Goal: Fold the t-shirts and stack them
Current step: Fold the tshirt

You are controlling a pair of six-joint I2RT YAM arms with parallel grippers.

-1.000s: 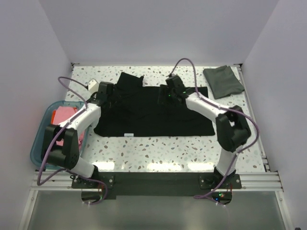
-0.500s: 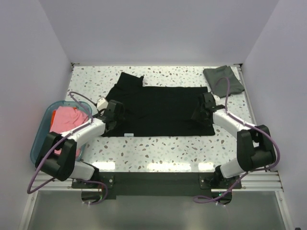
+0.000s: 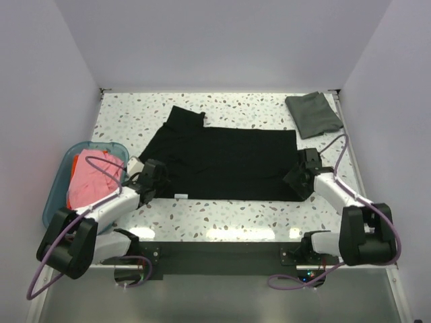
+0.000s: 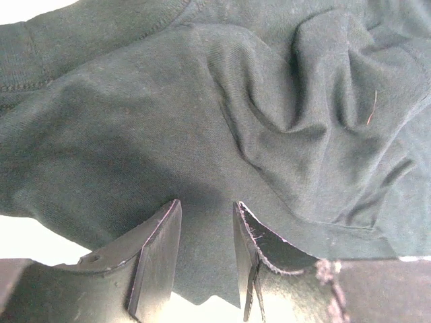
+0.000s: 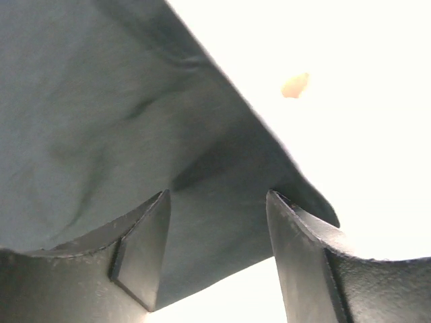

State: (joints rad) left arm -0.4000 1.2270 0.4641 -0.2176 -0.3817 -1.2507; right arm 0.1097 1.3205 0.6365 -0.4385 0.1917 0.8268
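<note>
- Where the white speckled desk (image 3: 236, 215) fills the overhead view, it comes out bleached to a blank glare in both wrist views.
- Across its middle lies the large black cloth t-shirt (image 3: 222, 161), spread flat with its long axis running left to right. One sleeve-like flap points off towards the far left corner. Its left half is rumpled into folds and its right half is softly creased.
- Off the desk's left edge sits a translucent teal plastic tub (image 3: 54, 192), partly crossed by the left arm and its cable.
- At the far right corner, well apart from the black one, rests the dark grey-green folded t-shirt (image 3: 313, 114), tilted slightly.
- Inside the tub is a bunched pink t-shirt (image 3: 87, 178) with an orange-red one (image 3: 77, 161) showing only as a sliver at its far left edge.
- Over the black shirt's near left corner the left tool (image 4: 205, 262) hides the cloth edge. Its jaws stand narrowly apart with dark cloth in the gap, and I cannot tell whether they pinch it.
- At the near right corner the right tool (image 5: 215, 249) is released, its jaws wide either side of the thin corner.
- On the near edge, towards the left end, shows a small white label (image 3: 180, 196), too small to read.
</note>
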